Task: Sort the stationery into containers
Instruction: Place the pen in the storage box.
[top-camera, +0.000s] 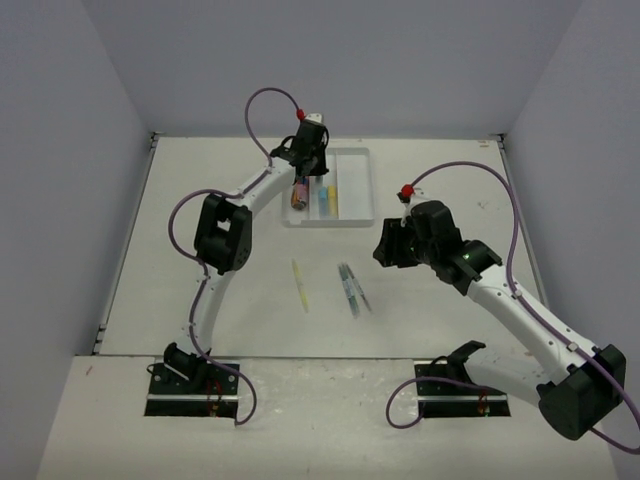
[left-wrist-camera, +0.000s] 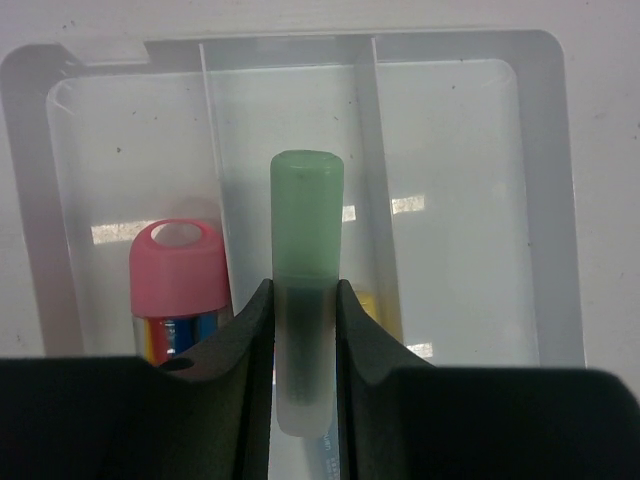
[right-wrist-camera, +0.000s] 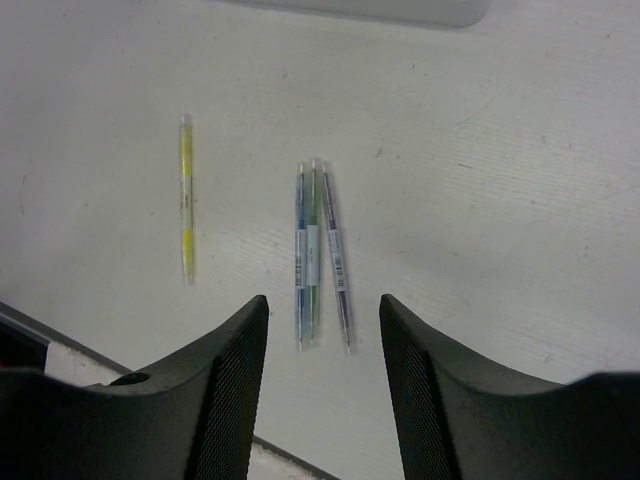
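My left gripper (top-camera: 306, 168) (left-wrist-camera: 305, 292) is shut on the mint green marker (left-wrist-camera: 307, 215) and holds it over the middle compartment of the clear tray (top-camera: 356, 185) (left-wrist-camera: 560, 200). The pink-capped clear container of coloured sticks lies in the left compartment. The light blue marker (top-camera: 322, 200) and the yellow marker (top-camera: 332, 200) (left-wrist-camera: 369, 305) lie in the middle one. My right gripper (top-camera: 386, 246) (right-wrist-camera: 323, 305) is open and empty above three thin dark pens (top-camera: 352, 288) (right-wrist-camera: 318, 250) on the table. The pale yellow pen (top-camera: 300, 285) (right-wrist-camera: 185, 200) lies left of them.
The tray's right compartment holds nothing. Grey walls enclose the white table on the left, back and right. The table's near edge (right-wrist-camera: 300, 455) lies well away from the right gripper's fingers.
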